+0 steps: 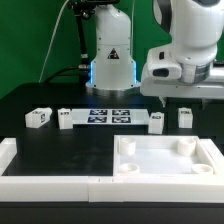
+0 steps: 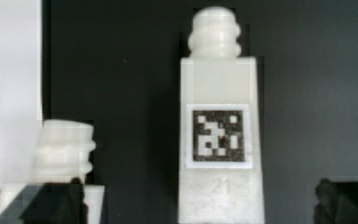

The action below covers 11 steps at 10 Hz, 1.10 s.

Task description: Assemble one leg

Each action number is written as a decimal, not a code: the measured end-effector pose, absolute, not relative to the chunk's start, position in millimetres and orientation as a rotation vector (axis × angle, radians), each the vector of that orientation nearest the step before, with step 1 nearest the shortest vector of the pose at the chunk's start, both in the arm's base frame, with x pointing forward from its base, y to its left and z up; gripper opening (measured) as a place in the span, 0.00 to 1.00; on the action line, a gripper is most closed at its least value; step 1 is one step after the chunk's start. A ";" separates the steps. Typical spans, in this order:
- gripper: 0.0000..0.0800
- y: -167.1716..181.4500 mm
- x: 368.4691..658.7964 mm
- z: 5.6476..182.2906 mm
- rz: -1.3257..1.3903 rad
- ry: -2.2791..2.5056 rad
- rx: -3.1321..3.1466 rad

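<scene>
Hovering over the black tabletop (image 1: 60, 145), the claw (image 2: 190, 205) is wide open w/ nothing held; the leg (image 2: 220, 100) lies between its fingers, a 2nd leg (image 2: 66, 150) just beside.

Four legs sit in a row across the table (image 1: 60, 145): leg one (image 1: 38, 118) furthest to the exterior view's left, leg two (image 1: 65, 119) just beside it, then the marker board (image 1: 108, 115), then leg three (image 1: 156, 121) and leg four (image 1: 185, 117). The tray (image 1: 165, 160) lies before leg three and leg four. A wall (image 1: 50, 185) runs along the front edge, to the exterior view's left of the tray.
</scene>
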<state>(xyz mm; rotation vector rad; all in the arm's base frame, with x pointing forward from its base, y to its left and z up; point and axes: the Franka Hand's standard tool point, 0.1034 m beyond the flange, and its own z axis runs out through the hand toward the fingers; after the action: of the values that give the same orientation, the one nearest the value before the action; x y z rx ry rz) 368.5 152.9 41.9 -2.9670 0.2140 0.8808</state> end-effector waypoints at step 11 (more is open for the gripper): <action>0.81 169.1 355.0 18.8 1.585 0.096 -2.634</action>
<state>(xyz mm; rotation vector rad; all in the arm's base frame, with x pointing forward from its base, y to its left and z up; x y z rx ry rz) 355.0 169.1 18.8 -2.6344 0.0960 1.5852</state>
